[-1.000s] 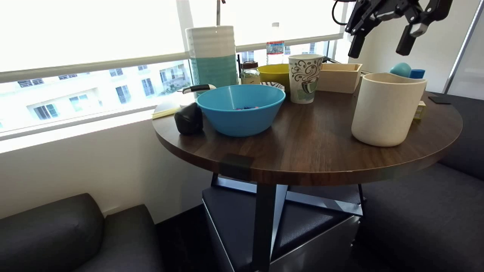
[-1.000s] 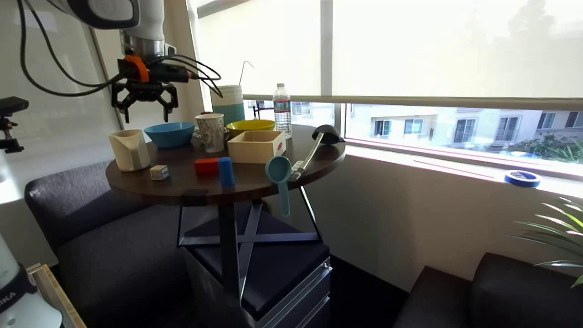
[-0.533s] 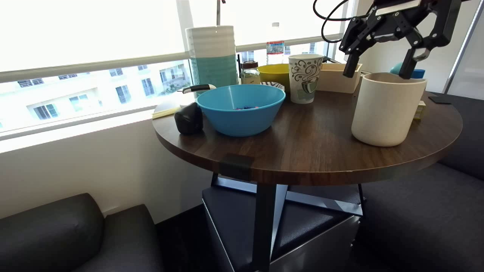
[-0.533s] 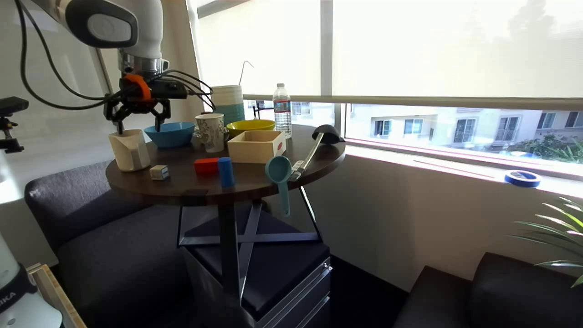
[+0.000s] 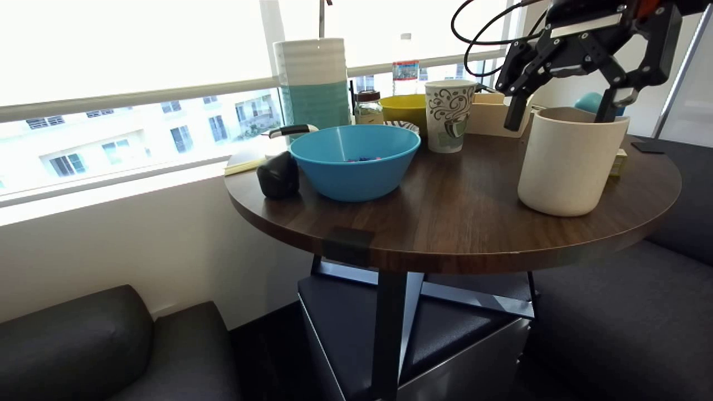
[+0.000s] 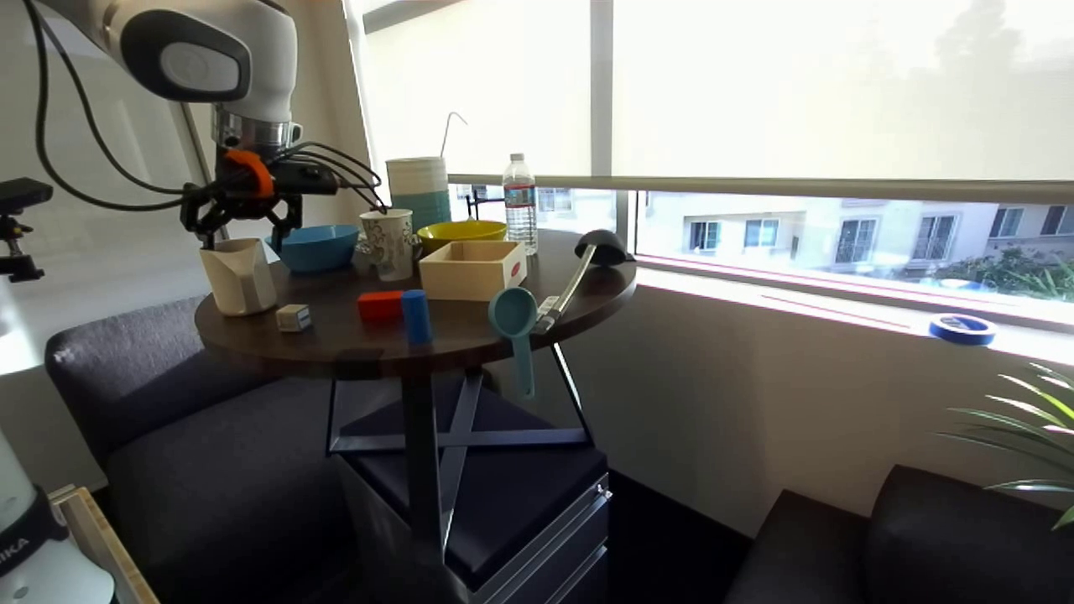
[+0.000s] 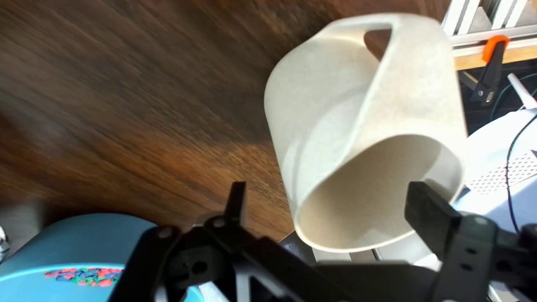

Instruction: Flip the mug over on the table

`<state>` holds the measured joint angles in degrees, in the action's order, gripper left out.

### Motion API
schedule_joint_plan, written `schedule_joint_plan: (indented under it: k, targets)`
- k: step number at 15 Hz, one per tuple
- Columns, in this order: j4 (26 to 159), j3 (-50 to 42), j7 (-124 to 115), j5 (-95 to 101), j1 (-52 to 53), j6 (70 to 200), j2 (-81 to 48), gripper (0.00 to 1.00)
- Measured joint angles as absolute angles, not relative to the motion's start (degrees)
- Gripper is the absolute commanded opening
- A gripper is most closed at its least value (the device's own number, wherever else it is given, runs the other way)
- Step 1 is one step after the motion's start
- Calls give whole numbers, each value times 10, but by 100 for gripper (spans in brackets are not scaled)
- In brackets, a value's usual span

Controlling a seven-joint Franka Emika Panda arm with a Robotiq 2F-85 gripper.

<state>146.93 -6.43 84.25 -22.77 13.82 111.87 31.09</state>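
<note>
The cream-white mug stands upright on the round dark brown table, its body in an exterior view point(image 5: 565, 172) near the table's edge point(image 5: 445, 223). It also shows in an exterior view point(image 6: 239, 285), at the left of the table point(image 6: 336, 289), and in the wrist view point(image 7: 310, 121) with its handle pointing away from the fingers. My gripper point(image 5: 558, 121) points down, open, at the mug's rim; it shows too in an exterior view point(image 6: 242, 246). In the wrist view, the gripper point(image 7: 329, 186) has one finger over the mug's opening and one outside above the table. Whether it touches the rim cannot be told.
A blue bowl point(image 5: 356, 167) and a patterned paper cup point(image 5: 448, 120) stand beside the mug. A small box point(image 6: 294, 318), red block point(image 6: 380, 305), blue cylinder point(image 6: 416, 317), wooden box point(image 6: 466, 277) and teal scoop point(image 6: 513, 312) lie around. A tall white-teal container point(image 5: 315, 83) stands behind.
My gripper has come down from above to the mug's rim and shifted slightly left in an exterior view. Its fingers stay apart. The mug has not visibly moved.
</note>
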Motion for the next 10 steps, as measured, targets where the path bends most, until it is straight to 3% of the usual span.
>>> schedule_joint_plan:
  k: [6, 9, 10]
  targets:
    - [1469, -80, 880, -267, 136, 1116, 297, 22]
    - [1468, -99, 907, -300, 133, 1114, 297, 2]
    - [1468, -105, 915, -314, 131, 1113, 297, 0]
